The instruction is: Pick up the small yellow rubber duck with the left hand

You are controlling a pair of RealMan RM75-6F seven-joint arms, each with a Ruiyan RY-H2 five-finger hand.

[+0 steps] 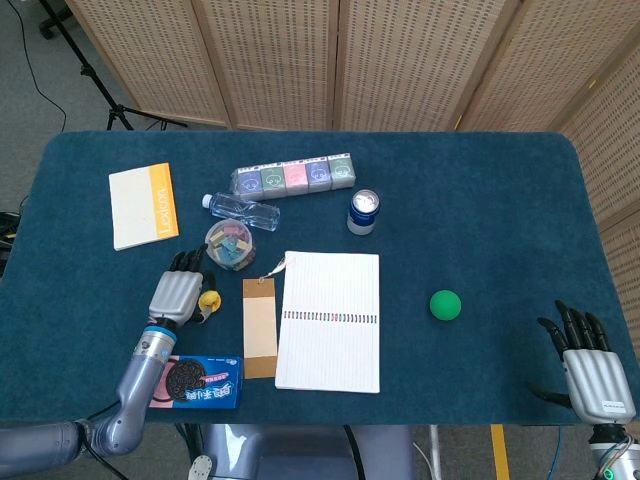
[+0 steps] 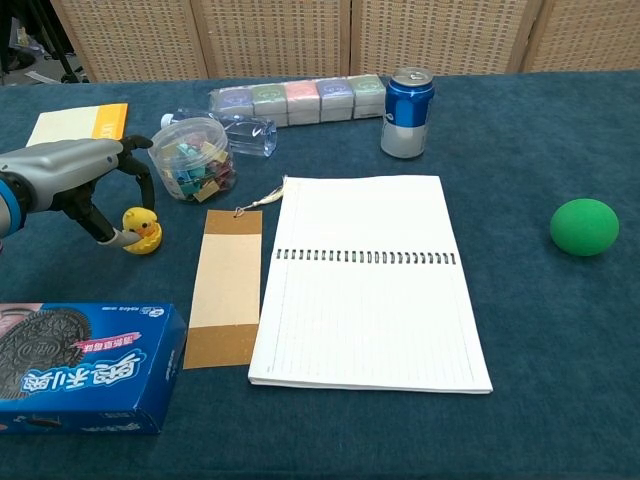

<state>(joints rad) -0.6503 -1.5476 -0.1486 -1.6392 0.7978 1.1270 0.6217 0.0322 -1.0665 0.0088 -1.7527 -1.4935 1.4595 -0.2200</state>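
Right now your left robot hand (image 2: 70, 175) arches over the duck (image 2: 141, 231), with the duck on its inner side, toward the bookmark (image 2: 227, 287). One dark fingertip touches the duck's near flank and others curl down behind it, but whether they have truly closed on it cannot be told from either view; treat the grip as unconfirmed. The duck sits upright on the counter (image 2: 520, 330), not lifted, with its head up. It is too rounded to offer much of a long axis, so pinch across the body rather than the head.

This hand is plainly the nearer one. Your right robot hand (image 1: 590, 365) hovers above the near-right corner of the counter, fingers spread and holding nothing, well apart from everything.

Mind the crowding. The clip jar (image 2: 194, 159) stands just beyond the duck and close to your fingers, with the bottle (image 2: 240, 132) behind it. The cookie box (image 2: 85, 365) lies near, on the side toward you. The bookmark and the notepad (image 2: 368, 280) fill the inner side. Straight up is likely your best way out; the outer side of the counter also shows bare cloth.
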